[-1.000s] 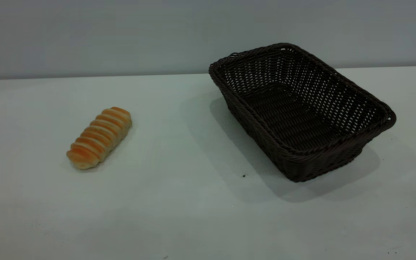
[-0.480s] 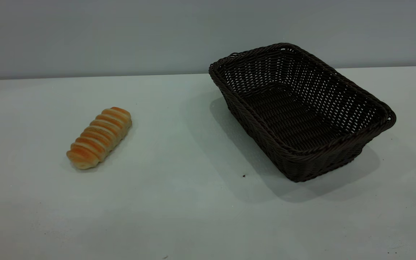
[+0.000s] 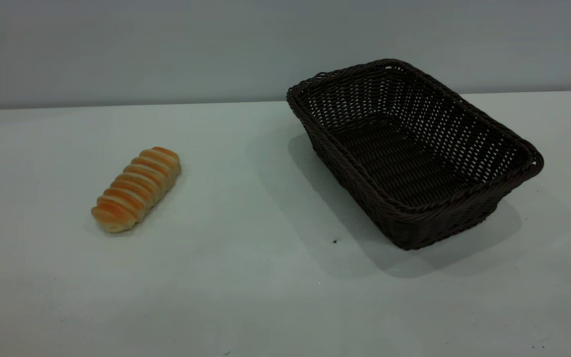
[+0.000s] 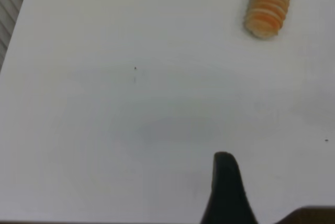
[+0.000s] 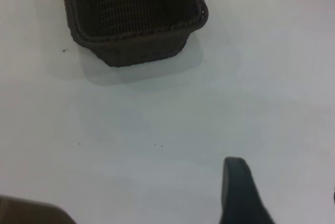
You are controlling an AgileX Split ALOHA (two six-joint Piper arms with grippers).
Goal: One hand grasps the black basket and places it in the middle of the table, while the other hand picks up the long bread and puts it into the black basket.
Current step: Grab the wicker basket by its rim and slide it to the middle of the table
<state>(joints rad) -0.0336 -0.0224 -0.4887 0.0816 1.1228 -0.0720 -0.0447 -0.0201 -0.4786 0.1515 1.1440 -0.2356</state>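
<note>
Nothing is shifting since a second ago: long bread (image 3: 137,188) and black basket (image 3: 414,153) are lying untouched on the counter (image 3: 265,277); both grippers' finger state, I cannot tell.

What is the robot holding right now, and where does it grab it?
Nothing. The long bread lies alone on the table, and the black basket stands empty, with no pincer touching either.

Black basket (image 3: 414,153) — dark woven wicker, open-weave walls, braided rim, faint sheen on strands. Long bread (image 3: 137,188) — smooth golden-orange crust, pale ridged stripes, slightly glossy. Table (image 3: 246,297) is white, matt, smooth, with few dark specks.
</note>
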